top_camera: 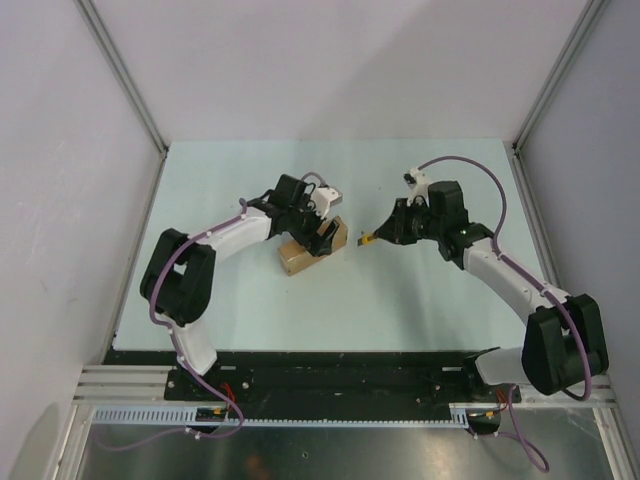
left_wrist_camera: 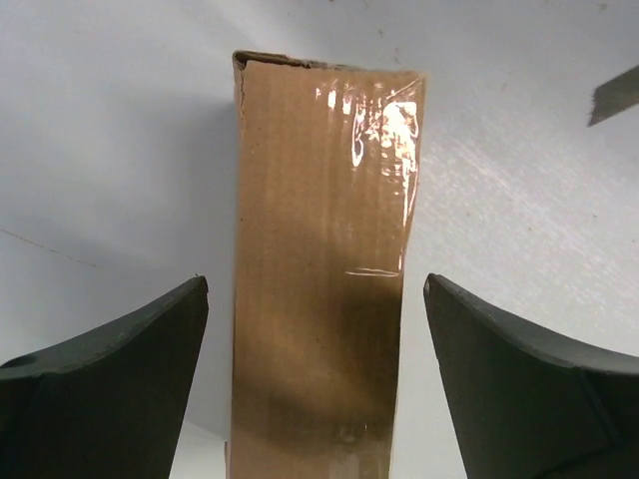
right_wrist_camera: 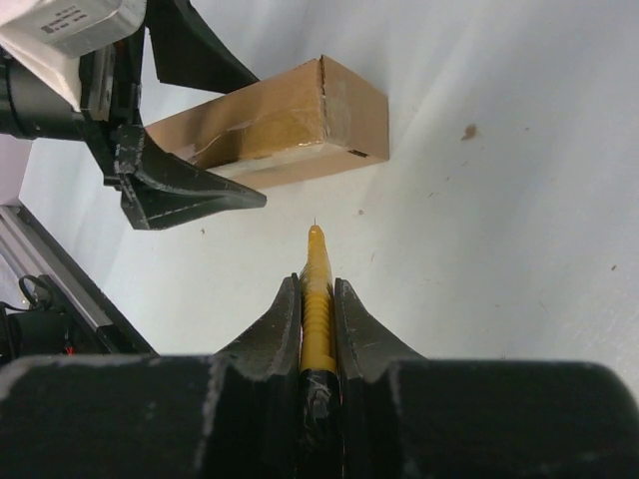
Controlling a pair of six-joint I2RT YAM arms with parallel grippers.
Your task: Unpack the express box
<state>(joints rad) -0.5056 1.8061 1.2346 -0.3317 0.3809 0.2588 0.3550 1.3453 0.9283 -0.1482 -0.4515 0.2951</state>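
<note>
The express box (top_camera: 300,258) lies clear of the table (top_camera: 420,300) edges.
Long axis near-left to far-right; left gripper (left_wrist_camera: 315,289) wide astride it (no contact), right gripper (right_wrist_camera: 318,289) clamps knife (right_wrist_camera: 317,264).

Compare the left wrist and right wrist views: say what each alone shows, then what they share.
Left wrist only: clear gaps between the open left pincer and each side of the express box. Right wrist only: the right pincer shut on the yellow utility knife, its tip pointing toward the box. Both: the taped box lying on the table, flanked by the left pincer.
</note>
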